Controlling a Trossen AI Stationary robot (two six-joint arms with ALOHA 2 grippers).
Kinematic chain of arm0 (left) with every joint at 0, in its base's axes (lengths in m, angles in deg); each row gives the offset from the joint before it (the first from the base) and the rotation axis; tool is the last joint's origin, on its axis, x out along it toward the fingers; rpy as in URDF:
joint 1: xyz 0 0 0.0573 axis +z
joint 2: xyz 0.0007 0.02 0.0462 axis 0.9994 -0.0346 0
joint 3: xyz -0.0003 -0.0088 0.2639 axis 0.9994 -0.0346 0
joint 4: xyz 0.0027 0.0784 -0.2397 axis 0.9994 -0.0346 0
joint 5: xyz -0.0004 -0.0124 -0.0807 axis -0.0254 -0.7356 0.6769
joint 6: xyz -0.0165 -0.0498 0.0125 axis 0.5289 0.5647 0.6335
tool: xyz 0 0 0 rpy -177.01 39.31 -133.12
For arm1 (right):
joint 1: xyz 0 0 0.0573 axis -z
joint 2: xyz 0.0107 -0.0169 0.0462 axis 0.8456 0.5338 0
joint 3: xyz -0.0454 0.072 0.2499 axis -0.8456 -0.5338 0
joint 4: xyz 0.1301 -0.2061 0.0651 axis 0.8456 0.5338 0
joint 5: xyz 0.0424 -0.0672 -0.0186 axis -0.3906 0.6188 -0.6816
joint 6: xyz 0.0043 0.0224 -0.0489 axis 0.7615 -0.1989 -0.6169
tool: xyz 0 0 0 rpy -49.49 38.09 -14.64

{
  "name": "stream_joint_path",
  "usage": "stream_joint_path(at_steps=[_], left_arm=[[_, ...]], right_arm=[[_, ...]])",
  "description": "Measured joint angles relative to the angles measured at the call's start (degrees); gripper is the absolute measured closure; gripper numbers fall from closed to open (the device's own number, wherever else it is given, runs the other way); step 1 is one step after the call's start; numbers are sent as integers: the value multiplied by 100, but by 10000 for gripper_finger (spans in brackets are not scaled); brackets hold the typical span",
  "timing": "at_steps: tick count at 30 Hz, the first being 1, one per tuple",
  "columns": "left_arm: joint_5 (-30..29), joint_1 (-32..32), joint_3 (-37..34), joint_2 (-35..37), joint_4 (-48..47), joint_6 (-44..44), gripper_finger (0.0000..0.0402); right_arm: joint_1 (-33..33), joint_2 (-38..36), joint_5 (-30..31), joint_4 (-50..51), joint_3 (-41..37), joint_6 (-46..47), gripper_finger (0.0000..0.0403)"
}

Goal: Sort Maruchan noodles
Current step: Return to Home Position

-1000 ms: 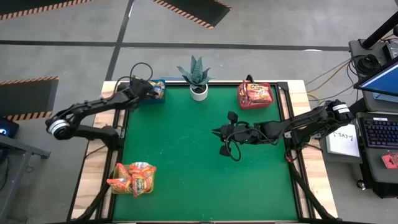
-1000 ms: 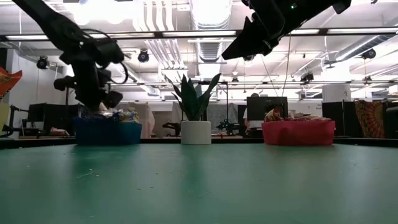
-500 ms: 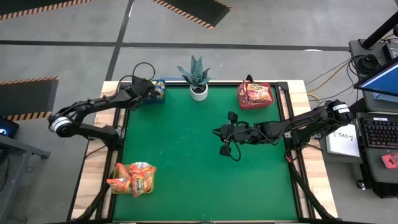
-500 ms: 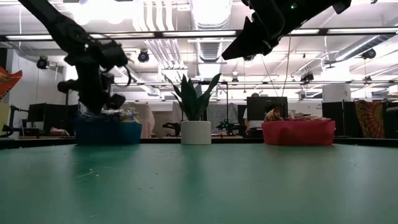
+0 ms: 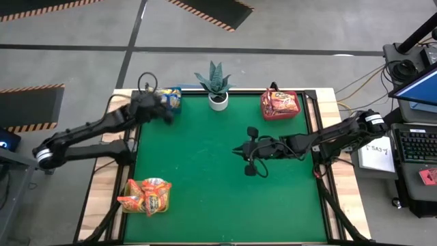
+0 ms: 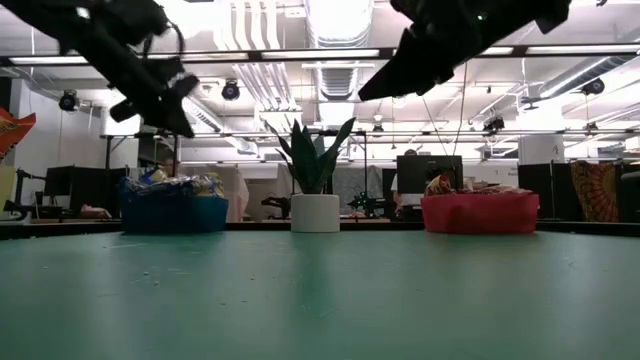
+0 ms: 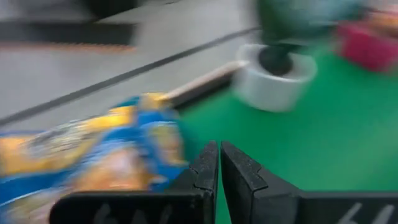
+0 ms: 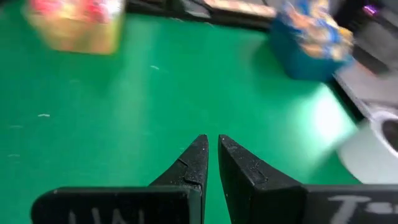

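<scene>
The noodle packets lie in three bins. Blue-edged yellow ones fill the blue bin (image 5: pixel 171 98) at the far left; they show up close as packets (image 7: pixel 87 155). Red ones sit in the red bin (image 5: pixel 280 104) at the far right, and orange ones in the yellow-green bin (image 5: pixel 145 196) at the near left. My left gripper (image 5: pixel 164 113) (image 7: pixel 219 152) is shut and empty, raised just beside the blue bin (image 6: pixel 172 212) on its near side. My right gripper (image 5: pixel 237 149) (image 8: pixel 211 146) hovers shut and empty above the middle of the green mat.
A potted plant in a white pot (image 5: pixel 218 100) stands at the mat's far edge, between the blue and red bins. The green mat (image 5: pixel 225 198) shows bare through its middle and near right. Desks and a laptop (image 5: pixel 418 89) stand beyond the table's right edge.
My left gripper has risen out of the blue bin and drawn back a little toward the table's near edge, staying empty. The packets have stayed in the bin. My right arm has hardly moved.
</scene>
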Motion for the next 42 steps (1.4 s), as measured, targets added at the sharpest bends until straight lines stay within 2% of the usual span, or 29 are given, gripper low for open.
stream_joint_path(at_steps=[4,6,12,17,23,29,42], left_arm=[[1044,-688,-359,767,127,-601,400],[1379,-1015,-572,1173,294,-751,400],[1485,-1657,-1346,2433,820,-959,400],[1519,-1733,-1918,3355,1255,-752,400],[1613,-1733,-2362,4197,1287,-604,400],[1646,-1733,-2504,4739,943,-675,400],[2105,-1729,-3034,4721,1221,-714,400]], right_arm=[[11,-56,-435,-765,-383,-358,375],[37,-190,-630,-1006,-587,-465,375],[283,-866,-1090,-1460,-1288,-457,375],[458,-1574,-1103,-1874,-2022,-411,375],[488,-2554,-1108,-1980,-2699,-312,375],[487,-3646,-1111,-1977,-3333,-193,375],[487,-6176,-1108,-1901,-4599,-422,375]])
